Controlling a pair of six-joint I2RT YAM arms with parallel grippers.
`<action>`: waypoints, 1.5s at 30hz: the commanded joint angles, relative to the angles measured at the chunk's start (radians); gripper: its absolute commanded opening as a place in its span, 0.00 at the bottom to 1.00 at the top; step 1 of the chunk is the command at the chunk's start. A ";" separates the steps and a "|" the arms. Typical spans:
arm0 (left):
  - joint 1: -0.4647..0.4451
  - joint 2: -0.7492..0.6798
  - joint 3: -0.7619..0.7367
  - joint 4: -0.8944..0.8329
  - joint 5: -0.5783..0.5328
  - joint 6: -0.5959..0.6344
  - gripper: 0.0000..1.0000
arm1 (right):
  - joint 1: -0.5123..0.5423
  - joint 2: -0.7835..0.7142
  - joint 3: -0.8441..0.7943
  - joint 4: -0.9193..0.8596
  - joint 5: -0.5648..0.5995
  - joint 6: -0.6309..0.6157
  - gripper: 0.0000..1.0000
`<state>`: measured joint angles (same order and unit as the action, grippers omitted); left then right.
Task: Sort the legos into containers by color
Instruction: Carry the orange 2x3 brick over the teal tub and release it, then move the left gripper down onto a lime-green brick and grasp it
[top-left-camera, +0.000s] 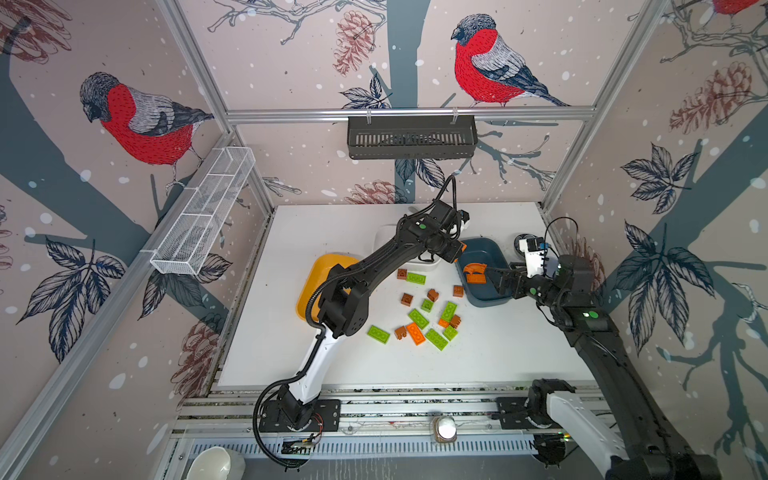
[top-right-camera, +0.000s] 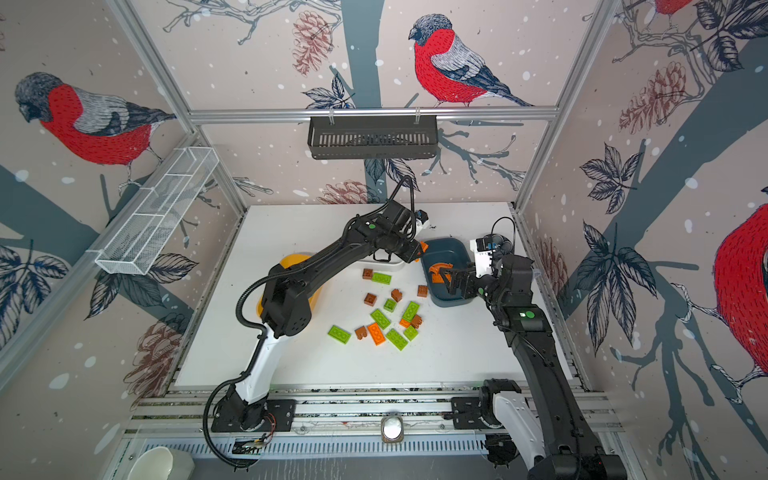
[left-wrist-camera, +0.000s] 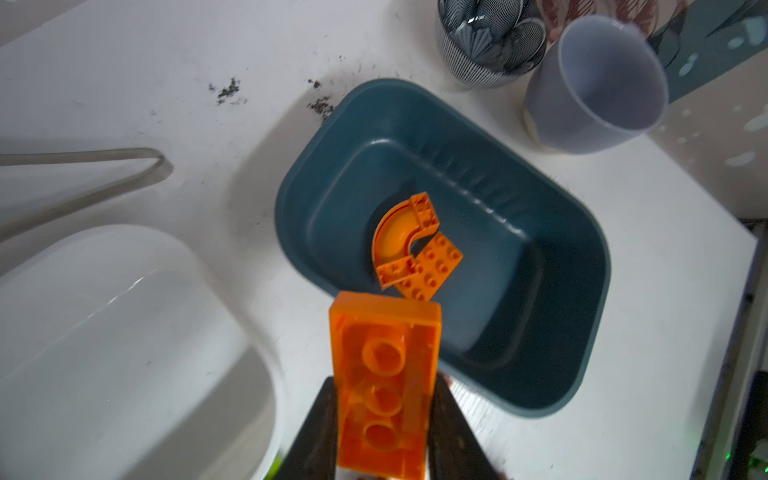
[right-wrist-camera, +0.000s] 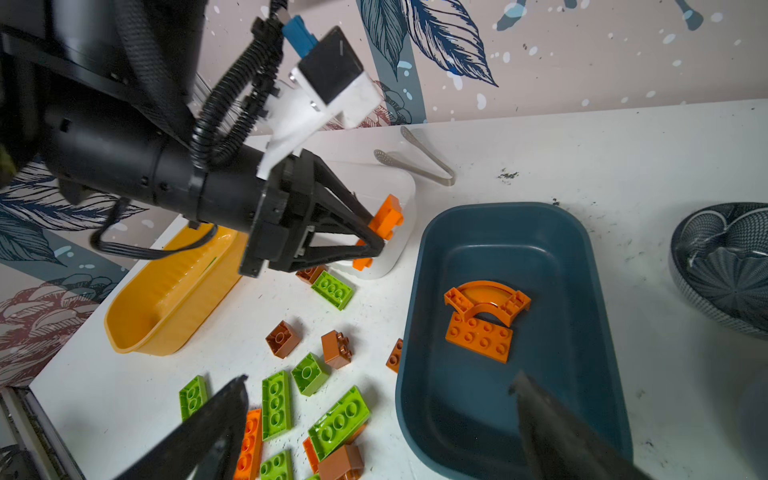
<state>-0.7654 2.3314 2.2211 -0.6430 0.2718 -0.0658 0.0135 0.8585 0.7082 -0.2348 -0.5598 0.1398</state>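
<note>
At the teal tub (top-left-camera: 490, 253), I find the left gripper (right-wrist-camera: 376, 239) clamped narrow on an orange plate (right-wrist-camera: 386, 220), held clear of the table just outside the tub's rim on its white-tub (right-wrist-camera: 403, 187) side. The left wrist view shows only that plate's hollow underside, while the right wrist view shows its studded face and both fingers pinching its long edges.

Inside the teal tub lie an orange arch (left-wrist-camera: 390, 232) and a second orange plate (left-wrist-camera: 432, 266), touching.

The right gripper (right-wrist-camera: 380, 379) hangs over the tub's rim with jaws spread wide and nothing between them – both fingers above the tub, clear of the loose legos (top-left-camera: 419, 318) beside it. These are green, brown and orange.

In both top views the left arm covers most of the white tub. The yellow tub (top-left-camera: 320, 270) sits left of the loose legos, well apart from the teal one.
</note>
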 joint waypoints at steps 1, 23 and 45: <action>-0.011 0.042 0.039 0.143 0.053 -0.124 0.22 | -0.003 -0.007 0.005 0.013 0.016 0.011 0.99; -0.050 0.083 0.008 0.300 -0.075 -0.221 0.71 | -0.010 -0.022 0.001 0.000 0.003 0.003 0.99; -0.027 -0.684 -0.919 -0.068 -0.262 -0.923 0.65 | 0.168 0.001 -0.023 0.021 -0.088 -0.025 0.99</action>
<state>-0.7906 1.6993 1.3663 -0.7193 0.0254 -0.7750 0.1520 0.8532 0.6861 -0.2363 -0.6319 0.1310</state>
